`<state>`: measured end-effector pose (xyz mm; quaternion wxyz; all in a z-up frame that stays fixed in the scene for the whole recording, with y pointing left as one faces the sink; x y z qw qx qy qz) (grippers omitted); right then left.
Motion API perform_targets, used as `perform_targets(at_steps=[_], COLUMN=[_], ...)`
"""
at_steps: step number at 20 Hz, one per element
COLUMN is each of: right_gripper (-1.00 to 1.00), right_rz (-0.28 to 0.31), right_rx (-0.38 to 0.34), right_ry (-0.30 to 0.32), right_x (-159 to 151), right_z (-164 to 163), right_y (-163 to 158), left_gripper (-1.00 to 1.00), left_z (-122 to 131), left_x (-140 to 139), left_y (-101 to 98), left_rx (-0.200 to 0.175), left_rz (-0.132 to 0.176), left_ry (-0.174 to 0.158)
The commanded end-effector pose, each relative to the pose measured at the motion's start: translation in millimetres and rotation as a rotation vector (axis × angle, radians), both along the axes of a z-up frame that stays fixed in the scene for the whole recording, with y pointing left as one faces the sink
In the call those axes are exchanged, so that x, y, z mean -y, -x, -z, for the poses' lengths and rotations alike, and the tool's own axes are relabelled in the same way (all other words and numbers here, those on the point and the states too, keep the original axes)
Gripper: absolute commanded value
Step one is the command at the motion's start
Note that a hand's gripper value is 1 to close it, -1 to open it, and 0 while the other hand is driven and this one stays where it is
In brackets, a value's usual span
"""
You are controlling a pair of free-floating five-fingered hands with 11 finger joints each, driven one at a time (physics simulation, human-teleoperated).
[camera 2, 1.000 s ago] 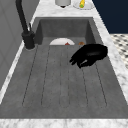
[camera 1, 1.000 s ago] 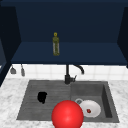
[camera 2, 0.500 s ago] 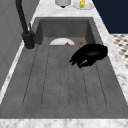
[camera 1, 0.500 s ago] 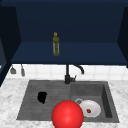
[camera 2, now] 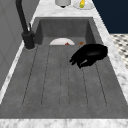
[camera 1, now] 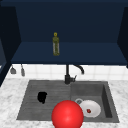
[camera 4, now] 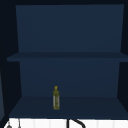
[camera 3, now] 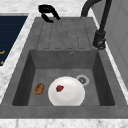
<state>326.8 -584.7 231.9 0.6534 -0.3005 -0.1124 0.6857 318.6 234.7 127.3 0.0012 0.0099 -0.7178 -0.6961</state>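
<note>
While the left hand (camera 1: pixel 42 97) hovers just above the ribbed drainboard (camera 1: pixel 56 91), at about 8 o'clock in the front view, its fingers are curled loosely inward and close on nothing. The right side view shows thumb and fingers bent into a hook over the board's far corner. I judge this to be a pause in mid-air with no grasp made. The drainboard, the nearest thing to the hand, fills the left half of the dark grey sink.

Any pick-up from here would call for travel toward 3 o'clock, down into the basin (camera 1: pixel 101 90), and for the fingers to loosen first.

A large red ball (camera 1: pixel 67 115) sits at 6 o'clock, overlapping the sink's front edge. Behind it, at 12 o'clock of the sink, rises the black faucet (camera 1: pixel 67 75). In the basin lies a white plate (camera 1: pixel 94 106) with a small red morsel (camera 1: pixel 88 110) on it, next to the drain, and a brown lump (camera 3: pixel 39 88) rests just beside the plate.

Speckled marble counter (camera 1: pixel 10 100) surrounds the sink. White tiles back it, with utensils (camera 1: pixel 13 70) hanging at 9 o'clock. A yellow-green bottle (camera 1: pixel 56 45) stands upright on the navy shelf (camera 1: pixel 87 53) above.
</note>
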Motion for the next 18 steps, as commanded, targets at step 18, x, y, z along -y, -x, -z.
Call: perform_targets(at_steps=[18], right_gripper=[-1.00], right_rz=[-0.084], right_rx=[0.302], right_ry=[-0.078], right_x=[-81], right_z=[-3], right_y=[-30], left_gripper=[0.00], left_z=[0], left_x=[0], left_y=[0.0], left_rx=[0.000], left_rz=[0.000], left_ry=[0.000])
